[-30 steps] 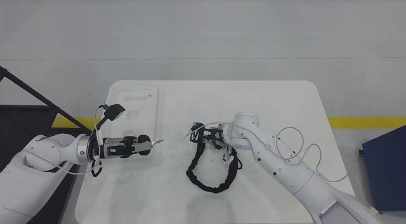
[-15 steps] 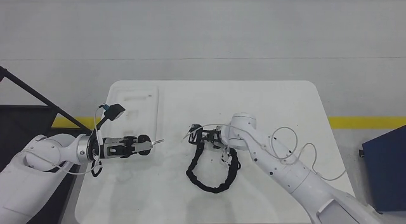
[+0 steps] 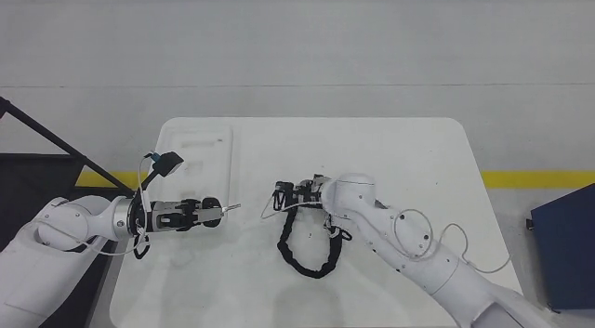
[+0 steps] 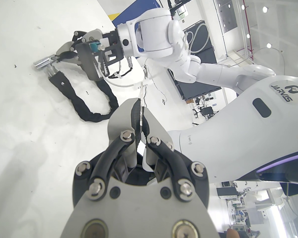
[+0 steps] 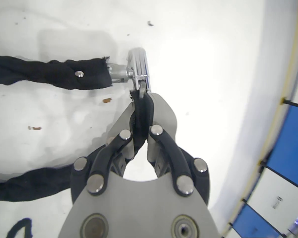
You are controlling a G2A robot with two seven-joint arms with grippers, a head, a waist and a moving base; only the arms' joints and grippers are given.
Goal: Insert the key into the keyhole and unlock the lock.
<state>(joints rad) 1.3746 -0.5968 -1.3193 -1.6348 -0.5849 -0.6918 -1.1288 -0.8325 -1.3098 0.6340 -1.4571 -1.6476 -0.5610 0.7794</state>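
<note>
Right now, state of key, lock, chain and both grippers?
Left gripper: shut on key.
Right gripper: shut on chain end, beside lock.
Key: blade sticking out, apart from lock, not inserted.
Lock: no key in it; both chain ends attached.
Chain: closed loop, mostly lying on table.

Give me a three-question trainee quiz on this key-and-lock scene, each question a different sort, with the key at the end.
1. True or false: the left gripper is shut on the key.
2. The right gripper grips: A) the chain at its end beside the lock; B) the key; C) nothing.
3. Fill in: the key and the lock are ____ (touching or apart).
Key: 1 true; 2 A; 3 apart.
</note>
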